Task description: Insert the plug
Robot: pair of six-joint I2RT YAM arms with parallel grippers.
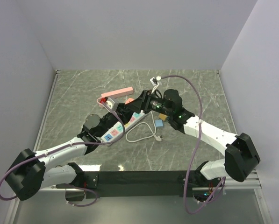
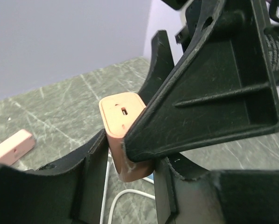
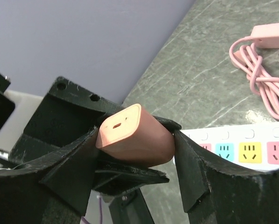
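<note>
Grip status: my left gripper [image 2: 130,165] is clenched on the pink plug [image 2: 123,116], with its fingers [image 2: 90,172] bearing on opposite sides low on the body. My right gripper [image 3: 137,140] is clamped on the same plug, one pad against each flank. The plug's slotted end face is turned toward the right wrist camera. Both end effectors therefore grasp the one item at once. In the left wrist view, a finger of the right gripper crosses in front of the plug's right side.

Location of the plug: it is held off the table [image 1: 190,88], near the far end of the white power strip [image 1: 118,128]. The strip lies flat and shows a row of coloured sockets. From overhead my two wrists cover nearly all of the plug, so I cannot tell how high above the strip it sits.

Other items noted: a pink extension block [image 1: 117,93] lies beyond the strip, with its pink cord [image 3: 261,74] bundled beside it. A white cable [image 1: 141,136] is looped just right of the strip. A small blue item [image 1: 158,123] rests near that cable.
</note>
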